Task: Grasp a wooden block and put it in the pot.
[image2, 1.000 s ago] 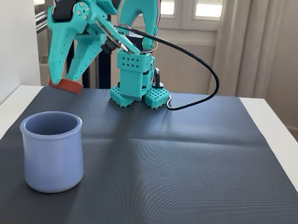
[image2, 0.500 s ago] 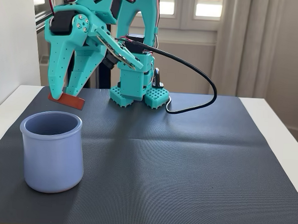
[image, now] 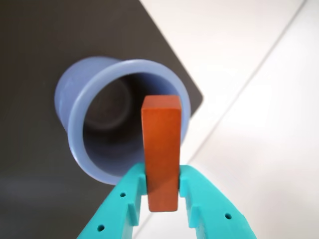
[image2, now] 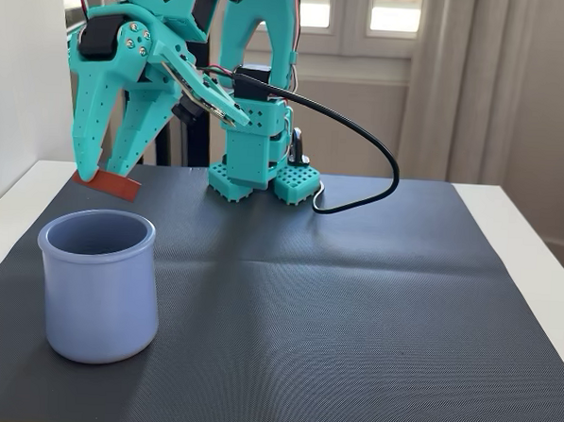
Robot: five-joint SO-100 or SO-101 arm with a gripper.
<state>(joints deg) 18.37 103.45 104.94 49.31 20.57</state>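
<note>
The lavender-blue pot [image2: 99, 287] stands on the dark mat at the left of the fixed view. In the wrist view the pot [image: 79, 107] lies below, its mouth open and its inside bare. My teal gripper [image2: 99, 173] is shut on the red-brown wooden block [image2: 113, 184] and holds it in the air just above the pot's far rim. In the wrist view the block [image: 161, 149] sticks out from between the fingers of the gripper [image: 162, 186], over the right side of the pot's rim.
The dark ribbed mat [image2: 334, 308] covers the white table [image2: 536, 234]. The arm's teal base [image2: 263, 177] stands at the back of the mat with a black cable [image2: 384, 164] looping to its right. In the wrist view the mat's corner [image: 197, 97] lies near the pot.
</note>
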